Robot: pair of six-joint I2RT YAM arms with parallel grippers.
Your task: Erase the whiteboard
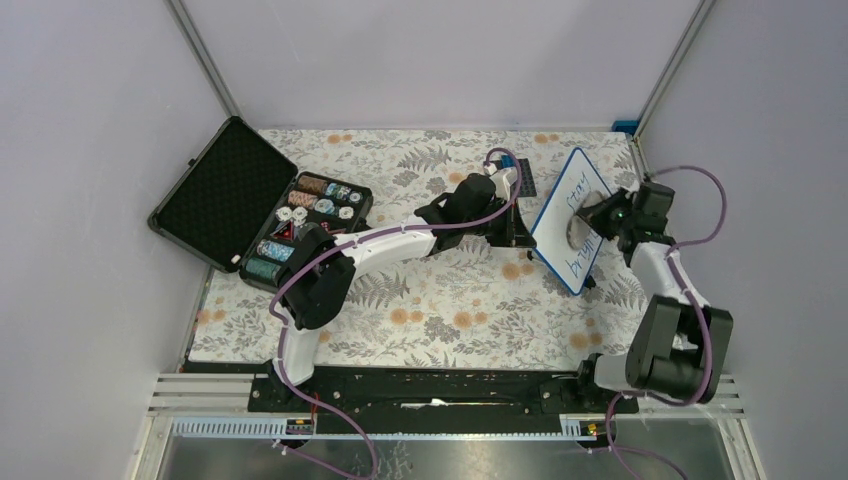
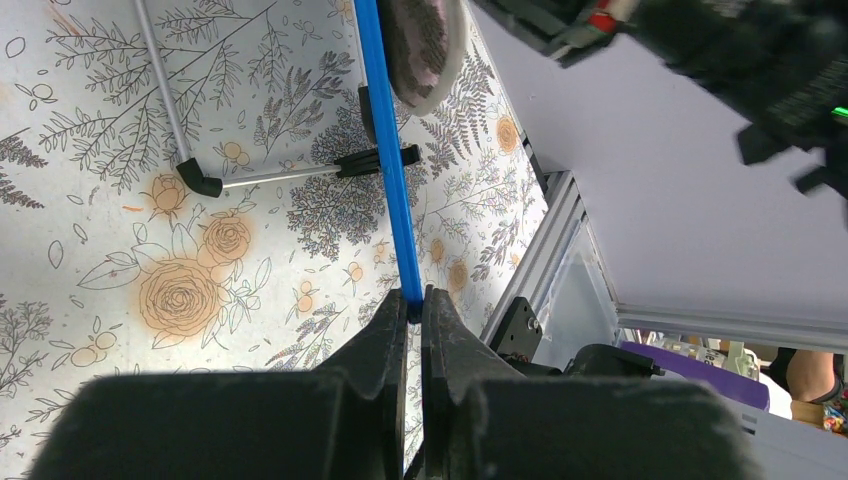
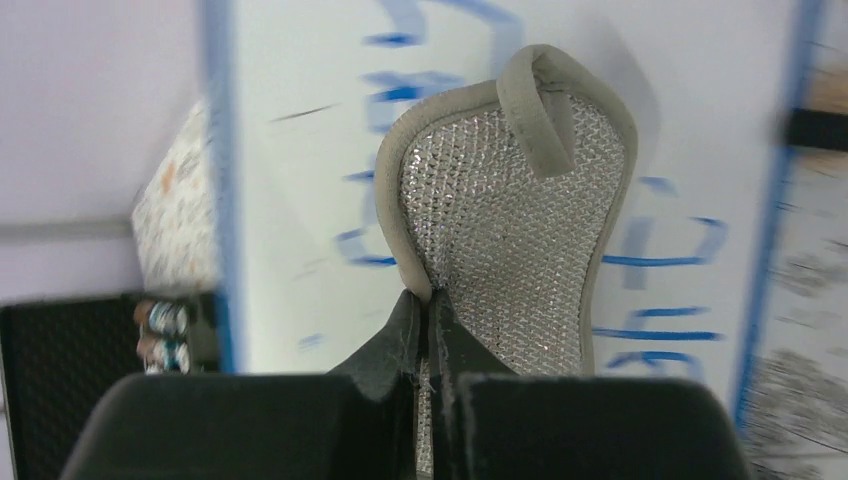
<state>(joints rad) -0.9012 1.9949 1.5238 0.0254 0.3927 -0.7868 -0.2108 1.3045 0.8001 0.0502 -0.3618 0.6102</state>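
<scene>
Rounded silvery mesh pad, grey fabric rim, against blue-framed whiteboard

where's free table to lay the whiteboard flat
Widest bare cloth: front centre, between the arm bases, nearer than the left forearm. A smaller strip at the back, between the case and the dark plate. Crowded: right side, where left hand and right hand hold the whiteboard and pad.

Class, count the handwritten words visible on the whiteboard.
2: one word at the far end of the whiteboard, one at its near end; the pad between them may hide more.
</scene>
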